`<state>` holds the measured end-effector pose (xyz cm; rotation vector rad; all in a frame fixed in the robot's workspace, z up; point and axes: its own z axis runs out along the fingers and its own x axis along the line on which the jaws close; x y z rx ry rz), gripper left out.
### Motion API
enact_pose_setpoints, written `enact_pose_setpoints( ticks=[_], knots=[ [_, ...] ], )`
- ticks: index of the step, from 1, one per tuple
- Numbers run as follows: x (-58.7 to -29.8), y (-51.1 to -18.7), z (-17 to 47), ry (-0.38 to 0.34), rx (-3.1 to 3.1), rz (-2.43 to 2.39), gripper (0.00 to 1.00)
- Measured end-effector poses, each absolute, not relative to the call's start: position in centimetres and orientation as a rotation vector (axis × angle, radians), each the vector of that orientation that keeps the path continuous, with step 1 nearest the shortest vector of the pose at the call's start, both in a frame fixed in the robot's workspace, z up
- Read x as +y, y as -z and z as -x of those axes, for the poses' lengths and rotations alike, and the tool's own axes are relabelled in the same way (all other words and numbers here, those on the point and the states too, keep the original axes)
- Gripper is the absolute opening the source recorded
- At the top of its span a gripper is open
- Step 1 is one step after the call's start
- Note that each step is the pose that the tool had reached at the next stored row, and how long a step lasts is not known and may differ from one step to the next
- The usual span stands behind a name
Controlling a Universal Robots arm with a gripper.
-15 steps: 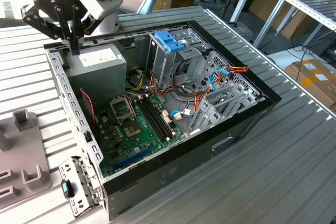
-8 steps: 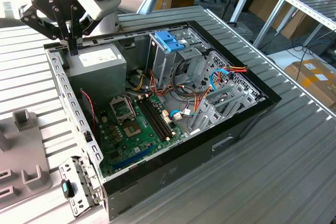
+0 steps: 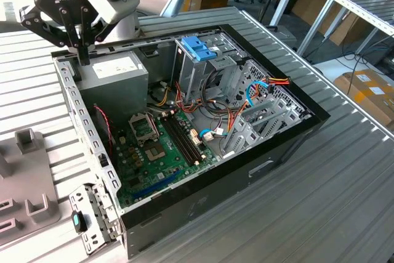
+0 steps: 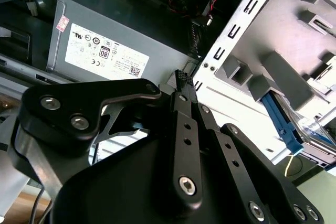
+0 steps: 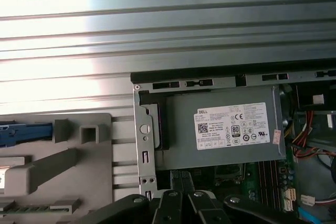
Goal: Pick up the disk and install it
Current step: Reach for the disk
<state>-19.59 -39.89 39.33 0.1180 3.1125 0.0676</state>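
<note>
My gripper (image 3: 81, 58) hangs above the back corner of the open computer case (image 3: 265, 170), over the edge beside the grey power-supply box (image 3: 114, 72). Its two black fingers are pressed together with nothing between them in both wrist views (image 4: 181, 76) (image 5: 181, 176). The disk lies in the grey holder (image 5: 63, 156) outside the case. Only its blue side rail (image 5: 25, 132) (image 4: 281, 121) and a sliver of its silver body (image 4: 317, 140) show at the picture edges. The gripper is apart from it.
Inside the case are the green motherboard (image 3: 157, 146), loose cables and a metal drive cage with a blue handle (image 3: 199, 47). The case and the grey holder (image 3: 24, 177) rest on a ribbed metal table (image 3: 345, 201). Desks and a cardboard box (image 3: 369, 90) stand beyond.
</note>
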Motion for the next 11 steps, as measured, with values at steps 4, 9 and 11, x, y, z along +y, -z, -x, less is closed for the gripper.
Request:
enact_pose_setpoints(
  ticks=[4, 9, 11],
  knots=[
    [-39.89, -39.33, 19.72, -0.068, 3.113, -0.118, 0.11],
    [-39.89, -39.33, 19.87, -0.068, 3.112, -0.118, 0.11],
    [-39.89, -39.33, 19.99, -0.068, 3.112, -0.118, 0.11]
  ],
)
